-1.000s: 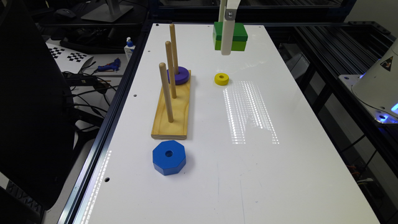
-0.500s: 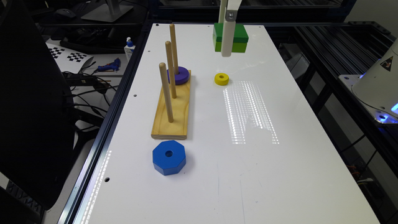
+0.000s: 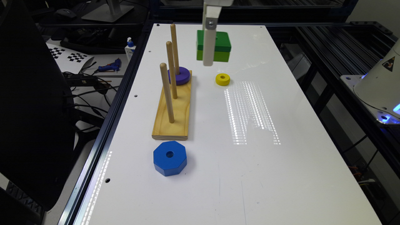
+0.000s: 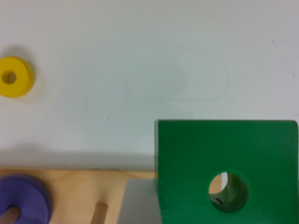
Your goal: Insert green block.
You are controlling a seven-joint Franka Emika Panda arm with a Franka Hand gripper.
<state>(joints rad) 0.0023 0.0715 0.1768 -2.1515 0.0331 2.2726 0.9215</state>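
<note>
I see the green block (image 3: pixel 218 43) held in the air above the white surface (image 3: pixel 281 175), flat, dark top and round hole facing up, lime sides below; it's square, so no long axis. In the wrist view the block (image 4: pixel 224 163) shows its hole over the wooden base (image 4: pixel 70 191). The gripper (image 3: pixel 208 47) is closed on the block. One wooden base (image 3: pixel 175 115) carries three upright pegs (image 3: pixel 167 92), a purple ring (image 3: pixel 179 75) on the farthest. One yellow ring (image 3: pixel 222 79) lies beside it, and one glossy blue octagon (image 3: pixel 170 157) sits nearest.
</note>
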